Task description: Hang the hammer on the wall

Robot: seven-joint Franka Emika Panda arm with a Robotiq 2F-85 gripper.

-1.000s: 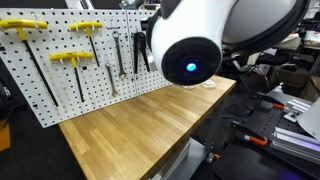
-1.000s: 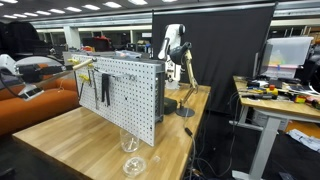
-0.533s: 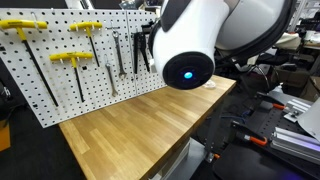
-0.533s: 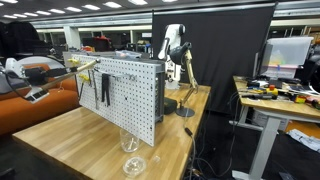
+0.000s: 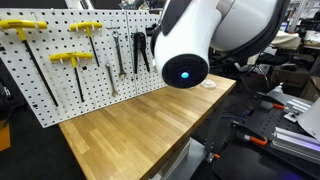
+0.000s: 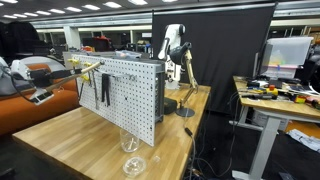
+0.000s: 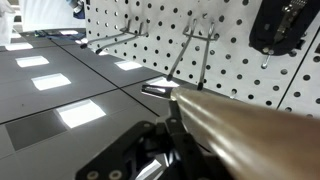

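Note:
In the wrist view my gripper point(image 7: 168, 130) is shut on the hammer point(image 7: 240, 125). Its pale wooden handle fills the lower right, blurred and close to the lens. Its small dark metal head point(image 7: 155, 90) points at the white pegboard wall point(image 7: 240, 60), close to it; I cannot tell if they touch. In an exterior view the gripper point(image 6: 174, 52) is high at the far end of the pegboard point(image 6: 130, 95), and the pale handle point(image 6: 188, 75) slants up from it. In the exterior view facing the pegboard point(image 5: 50, 95), the arm's white joint point(image 5: 185, 50) hides gripper and hammer.
Yellow T-handled tools point(image 5: 70, 60), wrenches point(image 5: 114, 60) and dark pliers point(image 5: 140, 50) hang on the pegboard. It stands on a wooden table point(image 5: 140, 125). A clear glass point(image 6: 131, 155) sits near the table's front edge. A cluttered desk point(image 6: 275, 95) stands to the side.
The arm's white joint has shifted slightly left and down towards the pegboard. The hammer stays in the gripper.

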